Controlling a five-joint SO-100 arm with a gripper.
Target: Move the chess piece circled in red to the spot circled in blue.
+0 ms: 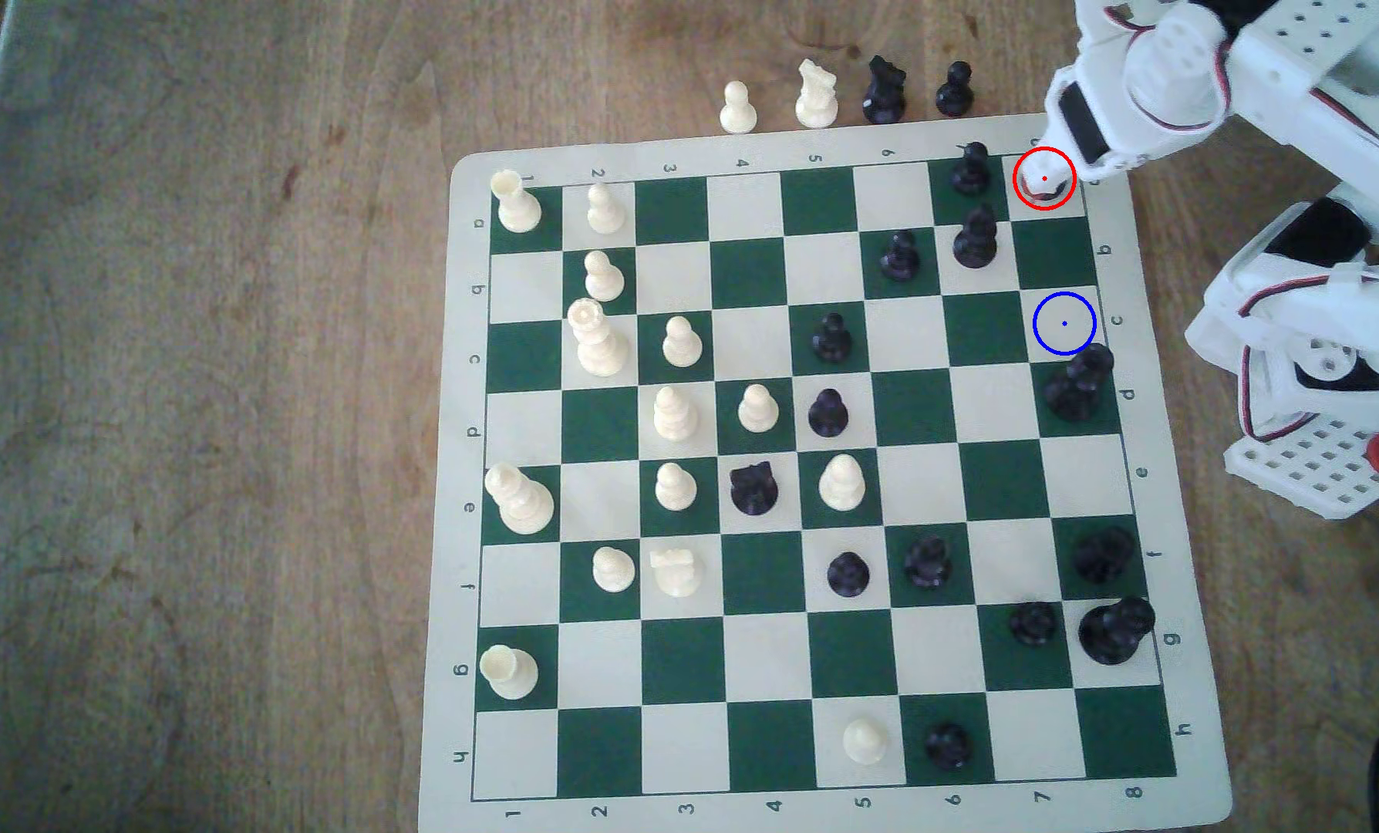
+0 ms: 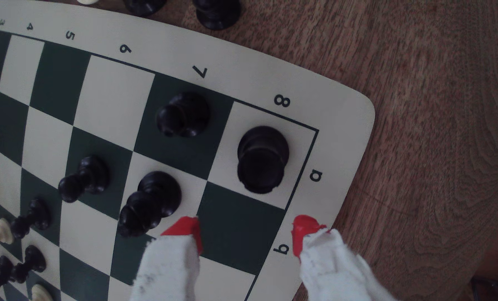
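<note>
The chess piece circled in red (image 2: 262, 159) is a squat black piece with a wide round base, standing upright on the cream corner square a8. In the exterior view the red ring sits there and only a dark sliver of the piece (image 1: 1048, 191) shows under the arm's white tip. My gripper (image 2: 245, 234) (image 1: 1048, 170) is open, its red-tipped fingers (image 2: 184, 231) spread over the dark square beside the piece, not touching it. The spot circled in blue (image 1: 1064, 323) is a bare cream square two squares from the piece along the board's edge.
A black pawn (image 1: 971, 170) and a taller black piece (image 1: 975, 238) stand close to the circled piece. A large black piece (image 1: 1075, 384) borders the blue spot. Captured pieces (image 1: 814, 96) line the table beyond the board. The arm's base (image 1: 1327, 384) is at the exterior view's right.
</note>
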